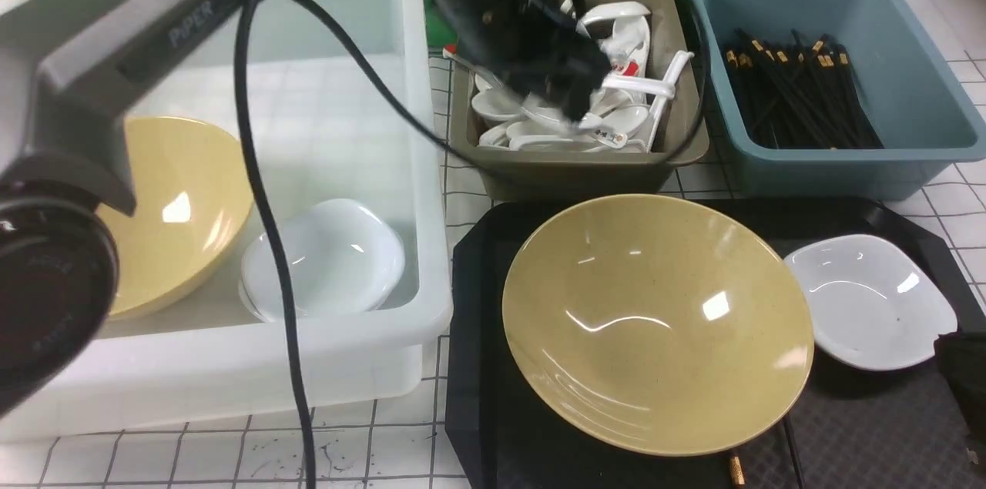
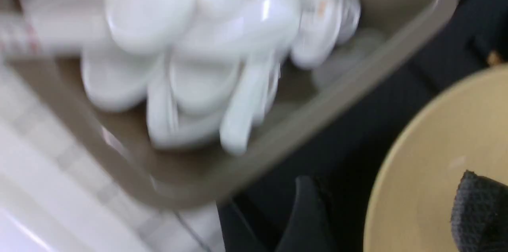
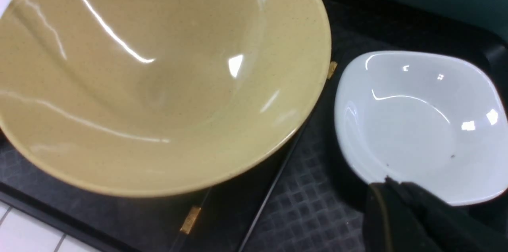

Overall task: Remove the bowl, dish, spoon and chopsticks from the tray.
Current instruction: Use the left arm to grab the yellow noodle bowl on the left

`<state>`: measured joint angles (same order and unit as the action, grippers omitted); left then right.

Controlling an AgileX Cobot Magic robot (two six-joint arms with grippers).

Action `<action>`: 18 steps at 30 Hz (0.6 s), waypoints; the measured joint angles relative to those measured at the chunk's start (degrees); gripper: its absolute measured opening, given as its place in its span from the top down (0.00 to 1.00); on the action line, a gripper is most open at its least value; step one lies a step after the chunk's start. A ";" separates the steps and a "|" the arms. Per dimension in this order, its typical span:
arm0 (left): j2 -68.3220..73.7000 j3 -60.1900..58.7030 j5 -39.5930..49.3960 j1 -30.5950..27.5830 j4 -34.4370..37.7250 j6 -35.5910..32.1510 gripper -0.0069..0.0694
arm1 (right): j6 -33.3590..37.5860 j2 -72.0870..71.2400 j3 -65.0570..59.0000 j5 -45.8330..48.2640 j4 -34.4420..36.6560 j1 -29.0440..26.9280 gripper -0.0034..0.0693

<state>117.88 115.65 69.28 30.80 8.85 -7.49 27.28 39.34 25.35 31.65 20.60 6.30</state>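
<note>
The bowl sits left on the tray; the dish right. The chopsticks lie under the bowl.

Blurred white spoons in olive tub beside yellow bowl.

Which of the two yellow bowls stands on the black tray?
The right-hand bowl, in front of the olive tub; the other bowl leans inside the white tub.

The chopsticks are largely hidden beneath the bowl, only gold-banded ends being seen. The spoons in the olive tub are smeared by blur in the left wrist view, and the left gripper is blurred in the front view
</note>
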 joint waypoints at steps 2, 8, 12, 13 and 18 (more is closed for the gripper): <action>0.42 -1.27 0.94 0.52 -0.57 1.58 0.38 | 0.00 0.00 -0.02 0.08 0.00 0.13 0.89; 2.54 -7.70 1.33 5.08 -2.92 2.73 0.38 | 0.00 0.00 -0.02 0.13 0.14 3.63 0.89; 3.36 -9.02 1.33 6.36 -5.32 2.73 0.38 | 0.14 0.00 -0.02 0.13 0.19 4.25 0.89; 4.06 -9.20 1.36 6.40 -5.88 2.73 0.38 | 0.14 0.00 -0.02 0.13 0.19 4.31 0.89; 7.27 -9.26 1.04 6.35 -3.20 1.55 0.53 | 0.14 0.00 -0.02 0.13 0.19 4.57 0.89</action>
<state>125.14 106.38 70.33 37.14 5.65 -5.93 27.42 39.34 25.33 31.78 20.79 10.87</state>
